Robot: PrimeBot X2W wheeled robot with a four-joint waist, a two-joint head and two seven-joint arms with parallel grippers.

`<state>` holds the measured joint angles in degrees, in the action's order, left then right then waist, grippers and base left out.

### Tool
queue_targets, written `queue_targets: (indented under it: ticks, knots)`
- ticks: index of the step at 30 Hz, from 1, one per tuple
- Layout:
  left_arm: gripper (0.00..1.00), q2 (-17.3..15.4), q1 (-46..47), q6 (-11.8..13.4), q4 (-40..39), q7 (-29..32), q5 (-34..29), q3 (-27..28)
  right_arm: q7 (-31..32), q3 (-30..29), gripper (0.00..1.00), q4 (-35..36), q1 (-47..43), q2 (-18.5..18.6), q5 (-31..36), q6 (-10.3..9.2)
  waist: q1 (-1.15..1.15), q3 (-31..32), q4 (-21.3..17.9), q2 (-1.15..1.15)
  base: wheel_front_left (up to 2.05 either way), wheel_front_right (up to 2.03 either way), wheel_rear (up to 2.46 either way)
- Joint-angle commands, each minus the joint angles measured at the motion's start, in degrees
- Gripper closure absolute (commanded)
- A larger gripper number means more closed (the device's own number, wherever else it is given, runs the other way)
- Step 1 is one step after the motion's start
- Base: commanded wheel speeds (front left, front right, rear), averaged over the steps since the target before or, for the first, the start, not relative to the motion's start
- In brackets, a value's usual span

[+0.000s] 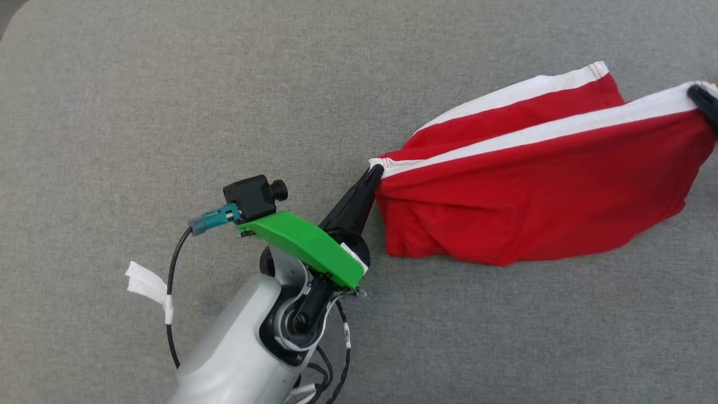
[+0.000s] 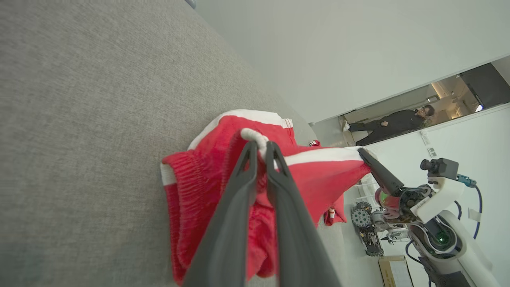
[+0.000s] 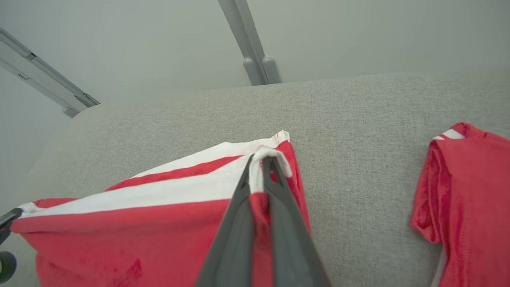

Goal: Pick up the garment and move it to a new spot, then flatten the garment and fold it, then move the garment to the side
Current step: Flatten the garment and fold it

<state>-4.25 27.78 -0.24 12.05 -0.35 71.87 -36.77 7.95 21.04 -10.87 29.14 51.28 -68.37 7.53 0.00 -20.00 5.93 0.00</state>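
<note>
The red cloth garment with white bands hangs stretched between the arms, its lower fold seemingly on the grey fabric-covered counter; the left pincer and the right pincer are each clenched on a white-banded corner. Both bites look shallow, so a harder pull could slip a corner free; dragging could bunch the cloth. A second red garment lies near; the walls are pale; a person stands in a far doorway.

Over the cushion the garment spans from left gripper to right gripper; another cloth lies apart on it.
</note>
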Motion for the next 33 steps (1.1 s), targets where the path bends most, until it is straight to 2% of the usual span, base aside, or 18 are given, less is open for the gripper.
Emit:
queue_targets:
  ticks: [1,4,9,10,11,12,13,15,19,24,26,29,33]
  knots:
    - [1.0,0.32,2.07,0.24,1.3,-0.63,0.17,0.36,0.81,1.07,1.0,-1.14,2.65,0.04,0.63,-0.1,0.0,-2.38,1.96,0.0,0.0,0.0,0.0]
    - [1.0,0.78,4.54,0.67,3.92,-2.05,0.12,0.42,2.22,3.42,1.0,-3.64,7.2,-0.1,1.27,-0.1,0.0,-3.51,2.74,0.0,0.0,0.0,0.0]
    - [1.0,1.19,8.33,-0.04,7.72,-3.91,1.53,-0.92,3.09,7.61,1.0,-8.69,13.45,-1.34,1.94,-0.1,0.0,-4.78,3.64,0.0,0.0,0.0,0.0]
    - [0.66,1.21,8.83,-0.09,8.31,-4.13,1.84,-1.24,2.89,8.3,1.0,-9.53,14.31,-1.61,1.98,-0.1,0.0,-4.9,3.72,0.0,0.0,0.0,0.0]
    - [0.16,1.25,9.41,-0.23,8.88,-4.5,2.41,-1.7,2.69,9.06,0.8,-10.59,15.31,-1.89,2.05,-0.1,0.0,-5.05,3.79,0.0,0.0,0.0,0.0]
    - [0.0,1.28,9.84,-0.35,9.1,-4.99,3.05,-2.12,2.38,9.66,0.27,-11.38,16.08,-2.19,2.1,-0.1,0.0,-5.12,3.8,0.0,0.0,0.0,0.0]
    - [0.0,1.28,10.29,-0.47,9.44,-5.58,3.72,-2.7,1.82,10.37,0.0,-12.2,16.86,-2.48,2.21,-0.1,0.0,-5.17,3.74,0.0,0.0,0.0,0.0]
    - [0.0,1.29,10.93,-0.86,9.82,-6.7,4.12,-3.57,0.58,11.45,0.0,-13.42,17.77,-2.9,2.45,-0.1,0.0,-5.07,3.52,0.0,0.0,0.0,0.0]
    - [0.0,1.06,10.39,-1.54,10.87,-10.65,1.1,-4.61,-3.4,13.66,0.0,-14.25,18.01,-3.0,1.79,-0.1,0.0,-3.5,2.45,0.0,0.0,0.0,0.0]
    - [0.0,-2.09,5.93,0.78,9.29,-14.16,-6.8,-5.46,-10.48,15.61,0.0,-12.86,14.59,-1.88,0.6,-0.1,0.0,-0.21,0.93,0.0,0.0,0.0,0.0]
    - [0.0,-3.07,3.34,2.71,7.4,-14.75,-11.0,-4.48,-13.32,16.23,0.0,-12.03,12.48,-1.03,0.05,-0.1,0.0,1.28,0.45,0.0,0.0,0.0,0.0]
    - [0.0,-3.79,-2.72,6.46,1.51,-14.83,-21.64,0.53,-17.68,17.03,0.0,-11.27,7.78,0.14,-0.31,-0.1,0.0,3.26,0.15,0.0,0.0,0.0,0.0]
    - [0.0,-2.58,-12.51,9.52,-6.27,-14.83,-36.12,5.78,-21.66,16.17,0.0,-11.99,1.49,0.4,-0.08,-0.1,0.0,5.27,0.8,0.0,0.0,0.0,0.0]
